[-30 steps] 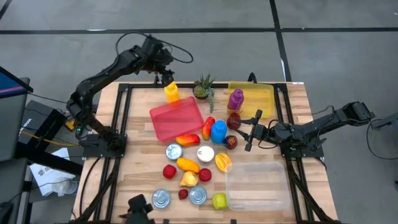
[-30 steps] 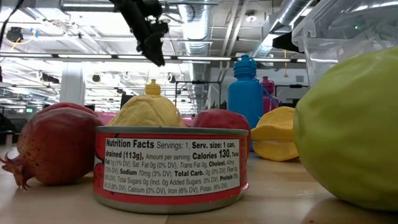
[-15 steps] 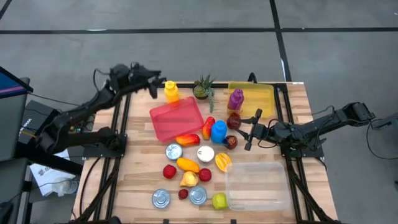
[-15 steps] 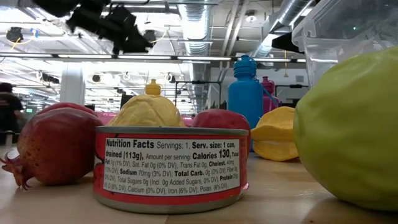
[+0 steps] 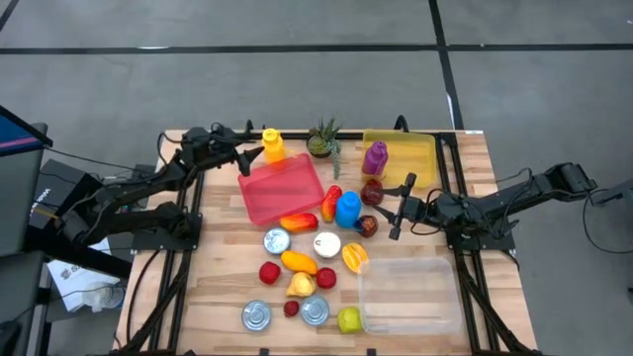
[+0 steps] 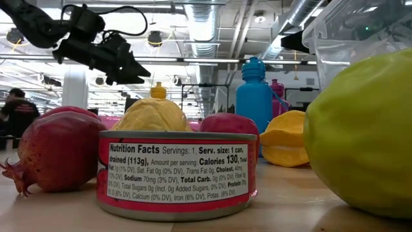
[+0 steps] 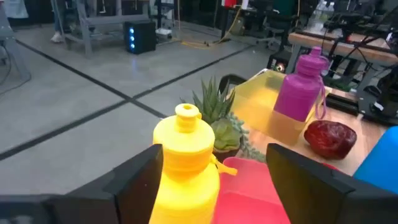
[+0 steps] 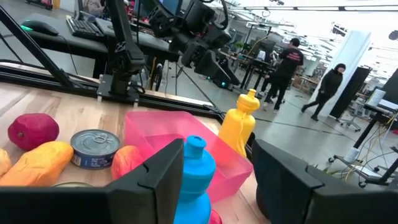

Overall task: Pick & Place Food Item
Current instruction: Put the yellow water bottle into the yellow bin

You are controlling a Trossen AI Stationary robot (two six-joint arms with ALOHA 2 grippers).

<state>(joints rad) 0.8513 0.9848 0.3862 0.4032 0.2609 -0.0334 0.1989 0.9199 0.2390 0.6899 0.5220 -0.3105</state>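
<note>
My left gripper point(image 5: 249, 156) point(image 7: 214, 152) point(image 6: 138, 69) is open and level at the table's far-left part. It points at the yellow bottle point(image 5: 272, 146) point(image 7: 185, 155), which stands upright just ahead of the fingers, untouched. The pink tray point(image 5: 282, 188) lies beside that bottle. My right gripper point(image 5: 401, 203) point(image 8: 217, 146) is open and high over the table's right part, facing the blue bottle point(image 5: 347, 209) point(image 8: 194, 168) and a dark red pomegranate point(image 5: 368, 225). Fruits and cans lie in the table's middle and near part.
A potted plant point(image 5: 321, 140) and a purple bottle point(image 5: 375, 158) on a yellow tray point(image 5: 410, 153) stand along the far edge. A clear container point(image 5: 410, 292) sits near right. Cans point(image 5: 257, 314), an orange fruit point(image 5: 297, 261) and a green apple point(image 5: 348, 318) crowd the near middle. People point(image 8: 329, 87) stand beyond the table.
My left arm has folded down from high over the far edge. Its gripper has dropped and tipped from pointing downward to level, drawing a little toward the table's left, and now faces the yellow bottle. The right arm and all objects have stayed still.
</note>
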